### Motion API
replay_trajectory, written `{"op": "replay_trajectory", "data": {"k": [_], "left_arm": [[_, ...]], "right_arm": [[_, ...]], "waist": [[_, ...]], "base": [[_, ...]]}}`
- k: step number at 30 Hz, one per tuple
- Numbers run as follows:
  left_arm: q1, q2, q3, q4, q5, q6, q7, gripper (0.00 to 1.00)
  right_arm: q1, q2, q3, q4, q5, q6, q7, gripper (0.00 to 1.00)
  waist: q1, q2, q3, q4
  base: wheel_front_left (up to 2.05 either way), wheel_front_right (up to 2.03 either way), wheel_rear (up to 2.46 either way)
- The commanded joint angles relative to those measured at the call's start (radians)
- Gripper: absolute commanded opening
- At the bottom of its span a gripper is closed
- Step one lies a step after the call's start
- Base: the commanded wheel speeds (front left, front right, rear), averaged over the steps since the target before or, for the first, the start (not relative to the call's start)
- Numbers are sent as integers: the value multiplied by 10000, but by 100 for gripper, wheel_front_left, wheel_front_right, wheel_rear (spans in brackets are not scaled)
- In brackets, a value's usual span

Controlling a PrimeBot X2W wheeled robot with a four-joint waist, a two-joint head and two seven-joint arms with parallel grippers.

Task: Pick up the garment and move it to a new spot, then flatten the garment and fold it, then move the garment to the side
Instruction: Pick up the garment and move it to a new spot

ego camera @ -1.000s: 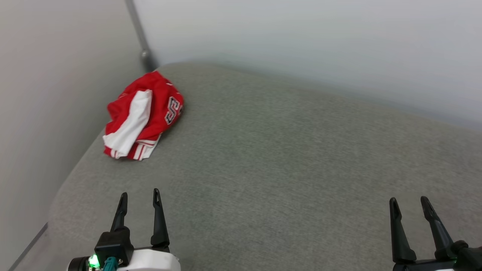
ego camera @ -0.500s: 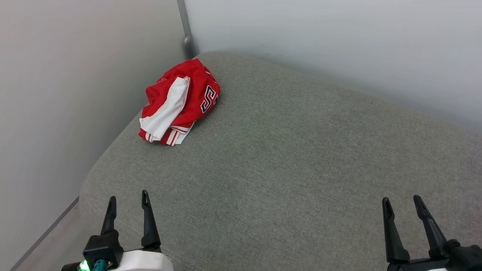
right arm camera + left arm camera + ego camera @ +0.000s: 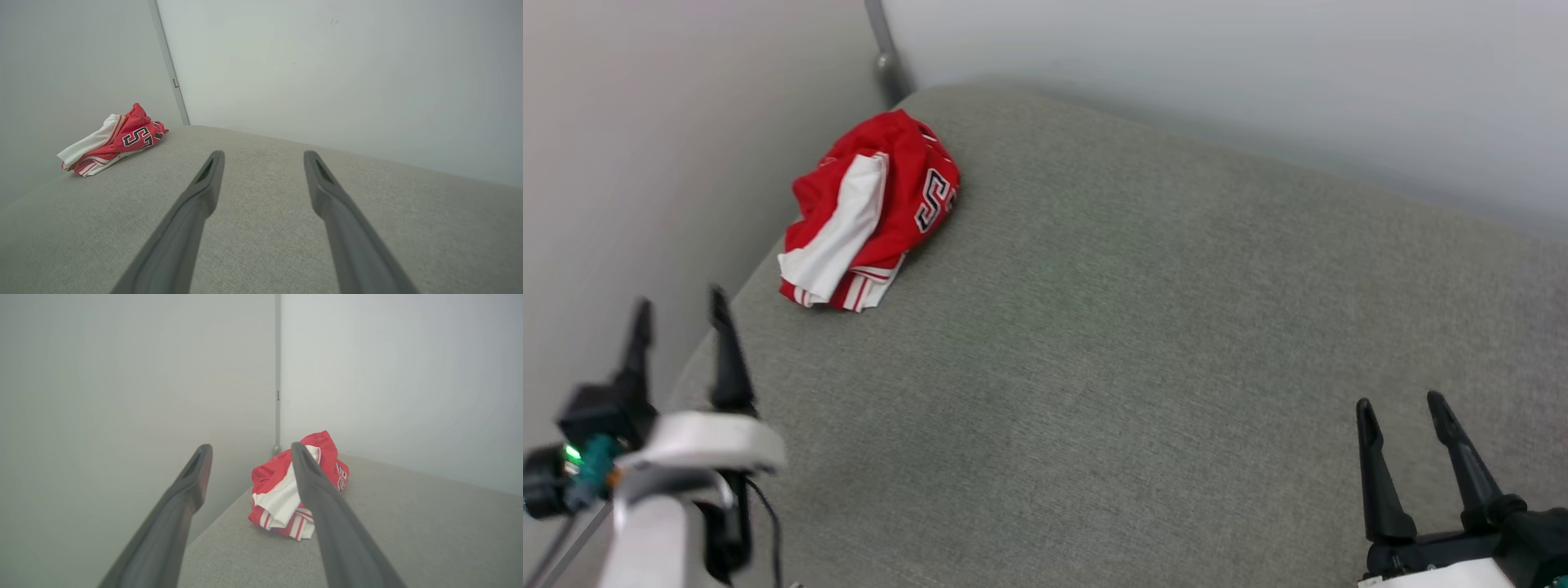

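The left claw [image 3: 680,300], open and empty like the right claw [image 3: 1400,402], should pinch the shirt [image 3: 866,212] at its raised top.

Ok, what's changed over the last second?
The left gripper has lifted and swung left, closer to the shirt, jaws open and empty. The head view itself also shifted, so the shirt's apparent drift is no real move. Unchanged: the shirt lies crumpled at the far left corner of the cushion, untouched; the right gripper stays raised and open.
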Motion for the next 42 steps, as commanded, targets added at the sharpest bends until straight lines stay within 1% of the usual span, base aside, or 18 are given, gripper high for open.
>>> {"op": "replay_trajectory", "data": {"k": [1, 4, 7, 10, 14, 16, 19, 22, 23, 25, 28, 31, 32, 35, 39, 42], "left_arm": [[-454, 225, 183, 223, -113, -120, -26, 100], [-1569, 873, 491, 763, -146, -303, 17, 100], [-2777, 1570, 681, 1215, -210, -443, 342, 100], [-3938, 2175, 874, 1800, -471, -695, 810, 100], [-5505, 2970, 905, 2573, -821, -1174, 1816, 100], [-6284, 3391, 785, 3008, -995, -1440, 2530, 100], [-7249, 3914, 635, 3696, -1432, -1707, 3715, 100], [-7940, 4465, 306, 4296, -1915, -1869, 5105, 100], [-8123, 4569, 116, 4486, -2137, -1901, 5632, 100], [-8398, 4739, -304, 4698, -2818, -1924, 6761, 100], [-8424, 5430, -1077, 4577, -3737, -1914, 8080, 100], [-8229, 5776, -1735, 4414, -4793, -1919, 9277, 100], [-8023, 6240, -2229, 4289, -5535, -1921, 10285, 100], [-7958, 6384, -2621, 4246, -6048, -1920, 10846, 100], [-7718, 6509, -3272, 4421, -6169, -1921, 11261, 100], [-7669, 6228, -3687, 4714, -6303, -1923, 11303, 100]], "right_arm": [[-187, 10, -42, -57, -64, -3, -21, 100], [-382, 10, -81, -141, -224, -3, -21, 100], [-591, 10, -207, -243, -405, -3, -21, 100], [-824, 11, -315, -353, -568, -3, -21, 100], [-1148, 11, -444, -531, -807, -3, -21, 100], [-1344, 11, -504, -630, -918, -3, -21, 100], [-1633, 11, -542, -823, -1038, -3, -21, 100], [-1898, 11, -546, -1022, -1132, -3, -21, 100], [-1977, 11, -567, -1085, -1159, -3, -23, 100], [-2099, 11, -565, -1201, -1231, -3, -21, 100], [-2275, 11, -590, -1378, -1335, -3, -21, 100], [-2426, 11, -655, -1559, -1437, -3, -23, 100], [-2510, 11, -724, -1721, -1551, -3, -21, 100], [-2603, 11, -758, -1870, -1660, -3, -21, 100], [-2654, 11, -778, -1934, -1751, -3, -18, 100], [-2679, 11, -776, -1935, -1785, -3, -9, 100]], "waist": [[0, 0, 338, -294], [0, 0, 756, -601], [0, 0, 1247, -896], [0, 0, 1792, -1170], [0, 0, 2523, -1521], [0, 0, 2913, -1679], [0, 0, 3466, -1909], [0, 0, 3962, -2107], [0, 0, 4096, -2152], [0, 0, 4337, -2287], [0, 0, 4666, -2475], [0, 0, 5006, -2627], [0, 0, 5342, -2736], [0, 0, 5671, -2798], [0, 0, 5982, -2853], [0, 0, 6097, -2869]], "base": [[0, 0, 0], [0, 0, 0], [0, 0, 0], [0, 0, 0], [0, 0, 0], [0, 0, 0], [0, 0, 0], [0, 0, 0], [0, 0, 0], [0, 0, 0], [0, 0, 0], [0, 0, 0], [0, 0, 0], [0, 0, 0], [0, 0, 0], [0, 0, 0]]}}
